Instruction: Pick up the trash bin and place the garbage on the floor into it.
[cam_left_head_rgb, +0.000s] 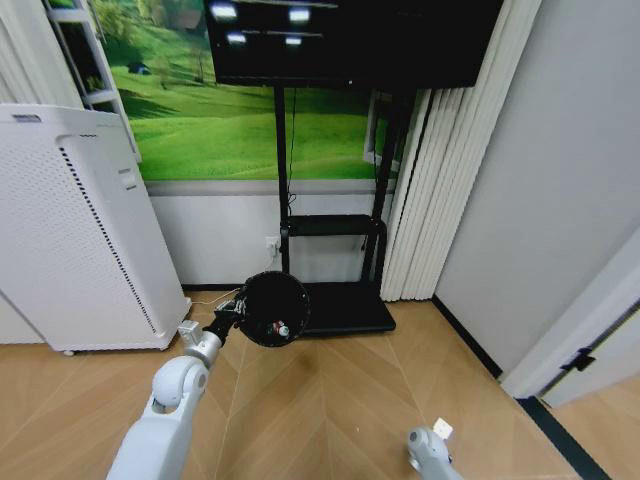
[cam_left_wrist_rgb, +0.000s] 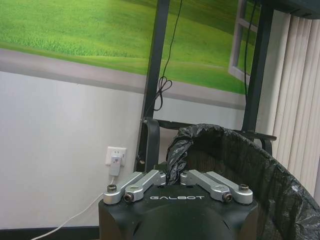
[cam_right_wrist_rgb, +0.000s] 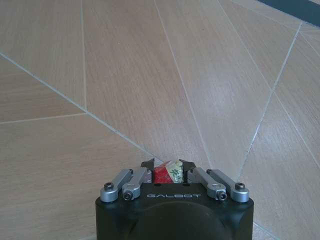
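The trash bin (cam_left_head_rgb: 272, 308) is a round black basket lined with a black bag, held tilted off the floor (cam_left_head_rgb: 330, 400) with its mouth toward me. Small coloured scraps (cam_left_head_rgb: 282, 328) show inside it. My left gripper (cam_left_head_rgb: 238, 314) is shut on the bin's rim; in the left wrist view the gripper (cam_left_wrist_rgb: 174, 176) pinches the bunched bag at the rim of the bin (cam_left_wrist_rgb: 260, 175). My right arm (cam_left_head_rgb: 428, 450) hangs low at the lower right. Its gripper (cam_right_wrist_rgb: 168, 169) is closing on the garbage (cam_right_wrist_rgb: 169, 175), a crumpled red-and-white scrap, above the wood floor (cam_right_wrist_rgb: 150, 75).
A tall white perforated appliance (cam_left_head_rgb: 70, 230) stands at the left against the wall. Behind the bin are the black TV stand base (cam_left_head_rgb: 345, 308) and its posts, with white curtains (cam_left_head_rgb: 430, 200) to the right. A dark strip (cam_left_head_rgb: 560, 440) borders the floor at the right.
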